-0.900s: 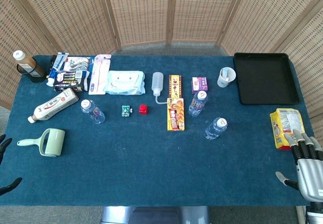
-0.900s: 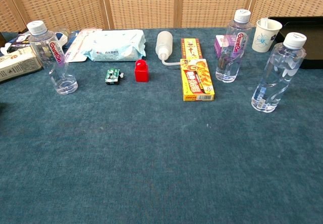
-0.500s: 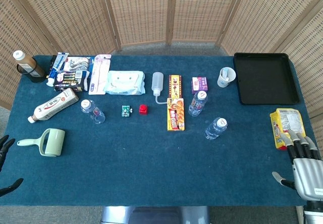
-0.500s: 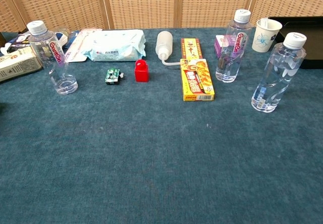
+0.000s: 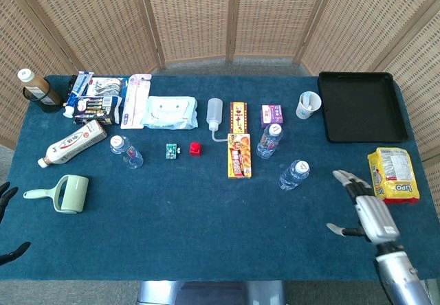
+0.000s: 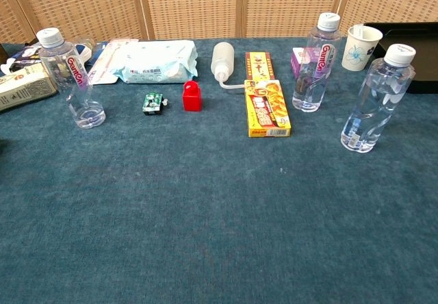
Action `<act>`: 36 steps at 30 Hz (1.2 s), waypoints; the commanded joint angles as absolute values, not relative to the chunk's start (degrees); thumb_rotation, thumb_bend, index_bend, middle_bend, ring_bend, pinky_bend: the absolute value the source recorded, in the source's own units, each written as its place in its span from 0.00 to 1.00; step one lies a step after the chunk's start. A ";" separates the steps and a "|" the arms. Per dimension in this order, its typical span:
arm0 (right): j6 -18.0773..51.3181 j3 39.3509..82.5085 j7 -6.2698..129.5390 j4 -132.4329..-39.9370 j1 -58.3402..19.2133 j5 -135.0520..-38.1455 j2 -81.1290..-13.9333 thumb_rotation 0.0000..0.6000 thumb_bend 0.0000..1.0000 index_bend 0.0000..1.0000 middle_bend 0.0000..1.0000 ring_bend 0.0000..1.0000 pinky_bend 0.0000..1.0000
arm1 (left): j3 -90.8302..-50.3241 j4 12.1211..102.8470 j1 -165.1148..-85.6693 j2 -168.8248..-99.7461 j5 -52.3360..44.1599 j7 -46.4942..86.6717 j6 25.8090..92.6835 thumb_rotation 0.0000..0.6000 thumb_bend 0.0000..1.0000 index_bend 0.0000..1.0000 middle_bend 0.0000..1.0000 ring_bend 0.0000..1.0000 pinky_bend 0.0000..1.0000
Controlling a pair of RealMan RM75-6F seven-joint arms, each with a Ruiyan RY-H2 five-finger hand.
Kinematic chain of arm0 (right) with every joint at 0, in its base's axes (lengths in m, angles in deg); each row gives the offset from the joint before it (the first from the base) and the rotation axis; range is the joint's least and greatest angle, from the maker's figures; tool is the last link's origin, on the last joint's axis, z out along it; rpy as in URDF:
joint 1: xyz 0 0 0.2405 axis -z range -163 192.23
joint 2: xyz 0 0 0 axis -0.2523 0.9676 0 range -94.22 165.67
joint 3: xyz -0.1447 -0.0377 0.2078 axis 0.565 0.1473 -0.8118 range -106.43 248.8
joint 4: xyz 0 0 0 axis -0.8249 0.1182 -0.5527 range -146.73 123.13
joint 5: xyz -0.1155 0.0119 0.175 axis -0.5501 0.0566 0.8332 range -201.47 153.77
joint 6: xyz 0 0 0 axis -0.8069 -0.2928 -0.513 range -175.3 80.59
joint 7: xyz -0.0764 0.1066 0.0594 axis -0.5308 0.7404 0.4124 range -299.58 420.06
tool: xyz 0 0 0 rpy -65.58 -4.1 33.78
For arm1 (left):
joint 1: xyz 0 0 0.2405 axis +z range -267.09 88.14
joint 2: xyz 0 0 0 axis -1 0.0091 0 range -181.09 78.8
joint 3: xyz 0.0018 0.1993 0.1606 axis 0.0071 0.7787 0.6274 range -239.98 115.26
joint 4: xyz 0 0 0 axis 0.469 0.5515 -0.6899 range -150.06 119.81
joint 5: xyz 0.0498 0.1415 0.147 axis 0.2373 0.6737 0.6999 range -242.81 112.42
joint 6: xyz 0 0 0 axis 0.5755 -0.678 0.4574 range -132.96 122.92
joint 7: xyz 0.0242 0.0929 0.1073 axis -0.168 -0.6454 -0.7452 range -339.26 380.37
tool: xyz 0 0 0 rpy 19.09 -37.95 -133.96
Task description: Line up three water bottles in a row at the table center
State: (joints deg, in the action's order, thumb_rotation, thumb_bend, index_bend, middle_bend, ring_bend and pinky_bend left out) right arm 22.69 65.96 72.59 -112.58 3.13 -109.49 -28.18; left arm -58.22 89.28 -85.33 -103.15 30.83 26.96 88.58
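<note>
Three clear water bottles stand upright and apart on the blue table (image 5: 206, 216). One bottle (image 5: 126, 152) (image 6: 70, 78) is at the left. A second bottle (image 5: 269, 141) (image 6: 317, 62) stands right of the yellow box. The third bottle (image 5: 294, 174) (image 6: 376, 97) is nearest the right hand. My right hand (image 5: 366, 206) hovers open over the table's right front, fingers spread, apart from that bottle. My left hand (image 5: 5, 222) shows only as dark fingertips at the left edge, fingers apart, holding nothing. The chest view shows neither hand.
A yellow snack box (image 5: 238, 155) (image 6: 267, 108), a squeeze bottle (image 5: 215, 115), wet wipes (image 5: 169, 112), a red block (image 5: 195, 149) and a small green piece (image 5: 170, 151) lie mid-table. A paper cup (image 5: 309, 104), black tray (image 5: 361, 106) and yellow bag (image 5: 393, 174) sit right; a lint roller (image 5: 65, 194) left.
My right hand has moved left and forward from the table's right front corner, over the table toward the nearest bottle. The bottles have not moved.
</note>
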 commanded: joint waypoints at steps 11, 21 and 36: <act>9.71 60.24 82.59 -99.29 -7.10 -98.96 -39.93 1.00 0.00 0.00 0.10 0.11 0.14 | -58.58 88.90 -85.19 -103.03 29.77 27.75 88.72 1.00 0.02 0.00 0.00 0.00 0.00; 4.85 60.72 94.11 -95.60 -10.50 -101.83 -42.51 1.00 0.00 0.00 0.14 0.13 0.14 | -59.09 89.39 -85.41 -103.30 28.46 26.69 88.08 1.00 0.02 0.00 0.00 0.00 0.00; 4.84 60.49 97.50 -85.90 -13.05 -100.94 -49.79 1.00 0.01 0.31 0.42 0.31 0.20 | -59.37 89.48 -85.84 -102.95 27.53 27.94 87.09 1.00 0.02 0.00 0.00 0.00 0.00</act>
